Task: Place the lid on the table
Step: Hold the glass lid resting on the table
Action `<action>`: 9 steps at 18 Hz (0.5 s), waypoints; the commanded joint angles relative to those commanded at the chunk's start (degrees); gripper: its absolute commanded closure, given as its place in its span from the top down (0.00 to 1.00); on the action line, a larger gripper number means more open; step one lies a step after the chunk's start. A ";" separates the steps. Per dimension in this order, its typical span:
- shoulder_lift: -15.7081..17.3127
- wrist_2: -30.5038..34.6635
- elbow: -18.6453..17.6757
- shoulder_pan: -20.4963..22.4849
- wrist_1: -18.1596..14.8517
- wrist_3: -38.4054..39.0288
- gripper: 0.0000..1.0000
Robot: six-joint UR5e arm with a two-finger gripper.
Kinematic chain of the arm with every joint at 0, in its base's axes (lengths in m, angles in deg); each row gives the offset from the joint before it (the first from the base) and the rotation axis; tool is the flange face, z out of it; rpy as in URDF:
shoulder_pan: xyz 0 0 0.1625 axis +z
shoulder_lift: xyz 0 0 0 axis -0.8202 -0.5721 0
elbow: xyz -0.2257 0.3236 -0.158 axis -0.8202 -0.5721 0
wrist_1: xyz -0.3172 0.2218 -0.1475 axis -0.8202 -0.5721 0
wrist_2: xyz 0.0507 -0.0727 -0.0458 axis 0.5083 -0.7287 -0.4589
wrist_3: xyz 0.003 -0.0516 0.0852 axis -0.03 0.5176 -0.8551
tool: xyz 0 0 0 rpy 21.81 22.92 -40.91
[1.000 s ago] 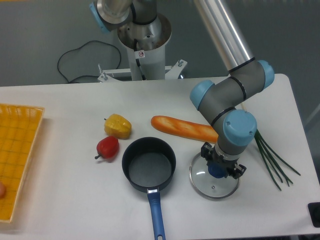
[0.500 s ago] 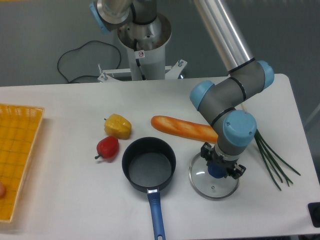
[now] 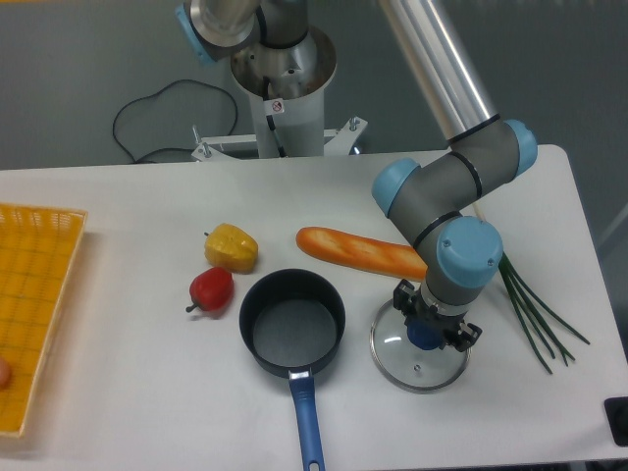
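Although the arm's blue wrist joint hides much of the grasp from this fixed camera, the fingers (image 3: pixel 432 334) sit directly over the centre of the lid (image 3: pixel 420 353), one on each side of its blue knob, and they appear to be closed on that knob. The lid is a round disc of clear glass with a silver rim, and it lies flat, or very nearly flat, on the white bench (image 3: pixel 128 392), near the front right part of the surface. Whether its rim already touches the bench all the way round cannot be told from this view. The knob points straight up into the fingers, so the lid lies immediately below them, with nothing between, and the coming move seems to turn on that vertical line: letting go and rising straight up would probably leave the lid where it is. Just to the left of the lid stands a dark saucepan (image 3: pixel 292 322) with a blue handle pointing toward the front edge, close to the lid but apart from it. A long bread loaf (image 3: pixel 361 251) lies just behind the lid, partly under the arm. A bunch of green stalks (image 3: pixel 535 309) lies to the right of the lid, near it but not touching.
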 joint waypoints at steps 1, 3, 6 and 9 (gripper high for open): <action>0.00 0.00 0.00 0.00 0.26 0.00 0.44; 0.00 0.00 -0.17 0.00 0.44 0.00 0.46; -0.09 0.00 -0.26 0.00 0.70 -0.09 0.49; -0.18 0.00 -0.26 0.00 0.70 -0.09 0.59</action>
